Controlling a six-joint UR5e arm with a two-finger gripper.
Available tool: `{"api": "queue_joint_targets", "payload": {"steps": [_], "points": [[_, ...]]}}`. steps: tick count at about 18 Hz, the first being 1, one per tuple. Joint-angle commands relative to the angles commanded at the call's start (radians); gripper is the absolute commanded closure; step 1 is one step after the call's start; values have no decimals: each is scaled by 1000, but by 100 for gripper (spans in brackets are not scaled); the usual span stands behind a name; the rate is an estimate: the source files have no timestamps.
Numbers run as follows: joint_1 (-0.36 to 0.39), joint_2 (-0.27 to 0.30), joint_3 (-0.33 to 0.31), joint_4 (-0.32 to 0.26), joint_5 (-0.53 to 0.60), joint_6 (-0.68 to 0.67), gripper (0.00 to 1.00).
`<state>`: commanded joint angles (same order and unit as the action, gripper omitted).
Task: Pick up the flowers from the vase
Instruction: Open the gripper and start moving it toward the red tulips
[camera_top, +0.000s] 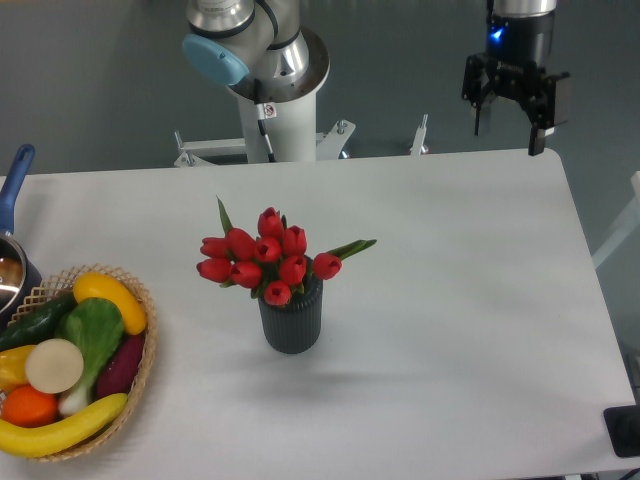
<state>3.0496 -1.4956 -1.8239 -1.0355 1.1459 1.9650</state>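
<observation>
Flowers (262, 259) stand in the vase (292, 320) near the middle of the white counter (460, 300). They are red tulip buds, bunched close together, with green leaves poking out. The bunch stands up tall, so its long way goes up and down, and the buds point up toward the top. One thin leaf sticks straight up on the left side, and another leaf points out to the right, a little bit upward. The bunch spreads wider than the vase under it. The vase is dark grey, round, with ribs running up its sides, and it stands straight. The gripper (511, 117) hangs up high past the back right edge of the counter, well apart from the flowers. Its jaws point down, they are spread apart, and they hold nothing (only air sits between them). On the left side of the counter sits a woven basket (147, 350) full of toy fruit and vegetables (65, 370). A pot with a blue handle (14, 180) peeks in at the left edge.
</observation>
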Motion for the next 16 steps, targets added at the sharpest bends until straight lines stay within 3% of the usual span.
{"api": "queue_joint_targets", "payload": {"steps": [5, 8, 12, 16], "points": [[-2, 0, 2, -5, -5, -11, 0], [-3, 2, -6, -5, -11, -96, 0], [-26, 0, -6, -3, -98, -298, 0], [-73, 0, -29, 57, -101, -504, 0]]}}
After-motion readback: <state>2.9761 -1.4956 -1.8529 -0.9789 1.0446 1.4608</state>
